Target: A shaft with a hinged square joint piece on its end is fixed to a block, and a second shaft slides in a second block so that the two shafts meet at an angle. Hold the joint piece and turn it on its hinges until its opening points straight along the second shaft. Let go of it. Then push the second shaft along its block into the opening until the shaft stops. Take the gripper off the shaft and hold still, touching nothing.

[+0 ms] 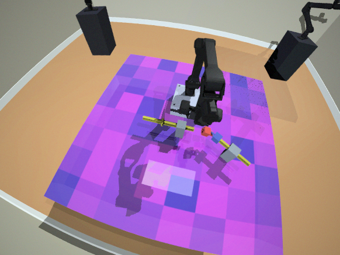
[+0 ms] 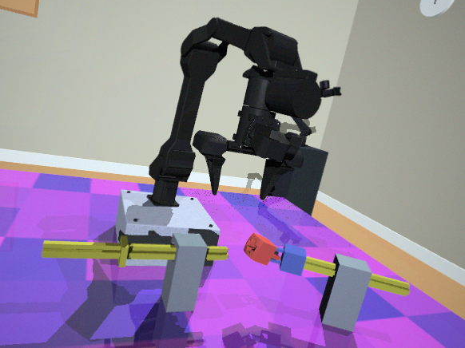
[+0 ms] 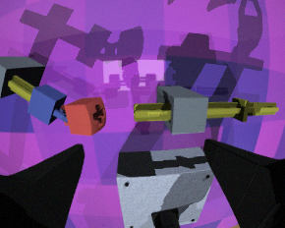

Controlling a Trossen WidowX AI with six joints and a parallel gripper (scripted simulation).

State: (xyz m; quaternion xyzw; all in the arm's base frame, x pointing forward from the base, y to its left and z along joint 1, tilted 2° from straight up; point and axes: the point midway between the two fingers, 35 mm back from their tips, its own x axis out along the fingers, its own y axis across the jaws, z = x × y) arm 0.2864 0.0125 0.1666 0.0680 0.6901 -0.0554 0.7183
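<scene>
The red joint piece (image 1: 206,131) (image 2: 259,249) (image 3: 85,117) is hinged to the blue piece (image 1: 217,137) (image 2: 293,259) (image 3: 46,104) on the fixed yellow shaft (image 1: 243,159) (image 2: 389,284) (image 3: 21,88). Its cross-shaped opening faces roughly toward the near end of the second yellow shaft (image 1: 153,120) (image 2: 80,250) (image 3: 223,112), with a gap between them. Exact alignment is hard to tell. The second shaft passes through its grey block (image 1: 180,129) (image 2: 185,273) (image 3: 189,113), its collar well outside the block. My gripper (image 2: 239,196) (image 3: 146,148) is open and empty, above and behind the shafts, touching nothing.
The fixed shaft's grey block (image 1: 231,152) (image 2: 347,293) stands to the right. The arm's pale base (image 1: 175,102) (image 2: 148,215) (image 3: 157,197) is close behind the second shaft. A pale rectangle (image 1: 181,184) shows at the front in the top view.
</scene>
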